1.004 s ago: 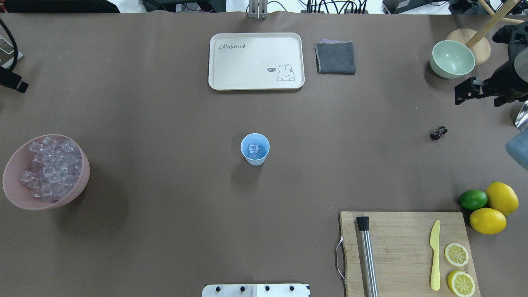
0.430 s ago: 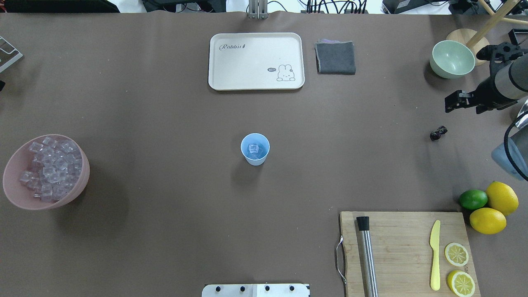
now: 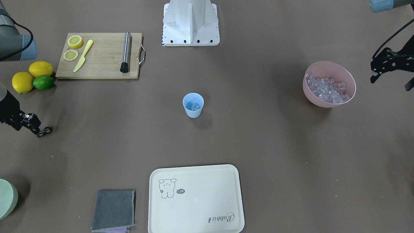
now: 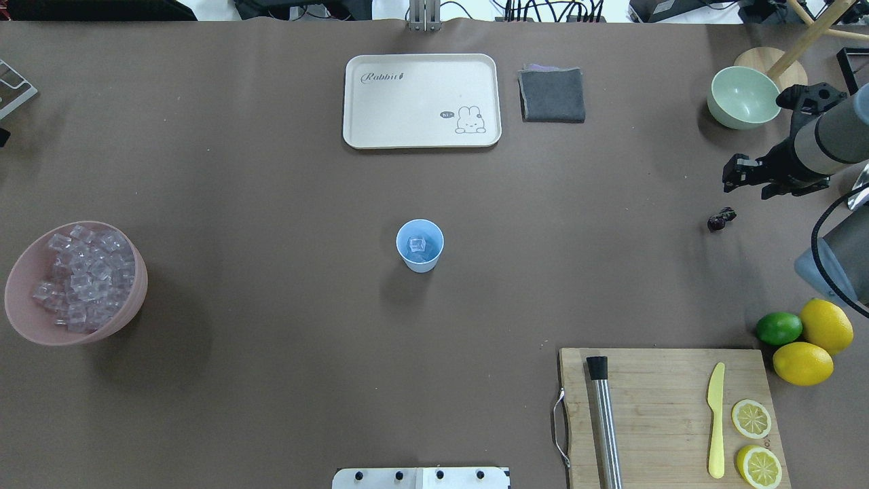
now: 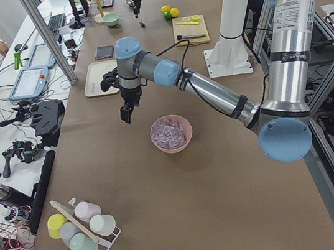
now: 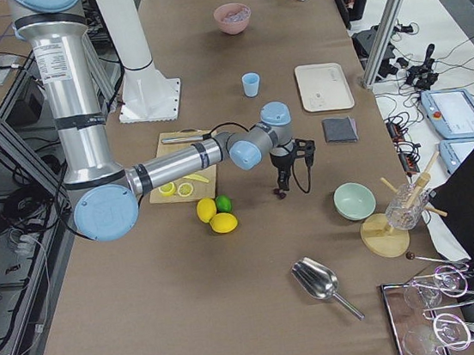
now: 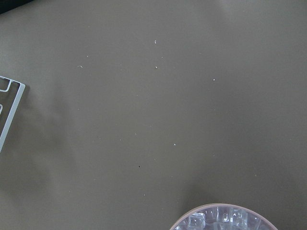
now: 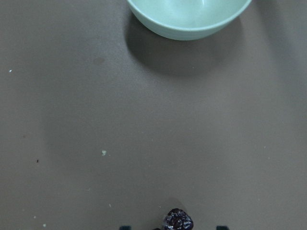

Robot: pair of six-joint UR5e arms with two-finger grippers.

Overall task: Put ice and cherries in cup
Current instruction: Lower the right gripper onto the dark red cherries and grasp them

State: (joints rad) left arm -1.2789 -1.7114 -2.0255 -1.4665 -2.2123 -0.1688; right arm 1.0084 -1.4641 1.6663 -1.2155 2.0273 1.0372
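The light-blue cup point(image 4: 421, 265) stands upright mid-table with a few ice cubes point(image 4: 417, 245) inside; it also shows in the front view point(image 3: 192, 112). A pink bowl point(image 4: 27, 320) at the left holds many ice cubes point(image 4: 81, 272). The dark cherries point(image 4: 721, 219) lie on the table at the right. My right gripper point(image 4: 736, 174) is open and hovers just beyond the cherries; in the right wrist view the cherries point(image 8: 177, 220) lie between its fingertips at the bottom edge. My left gripper point(image 3: 389, 82) is open and empty, raised beside the pink bowl point(image 3: 336, 69).
A pale green bowl point(image 4: 743, 97) and a wooden stand base point(image 4: 753, 60) sit behind the right gripper. Two lemons point(image 4: 803, 363) and a lime point(image 4: 779, 328) lie beside a cutting board point(image 4: 658, 401) with a knife, lemon halves and a metal muddler. A cream tray point(image 4: 421, 100) and grey cloth point(image 4: 552, 95) lie at the far side.
My right gripper has moved left and closer to the cherries. My left gripper has drawn back out of the overhead view's left edge.
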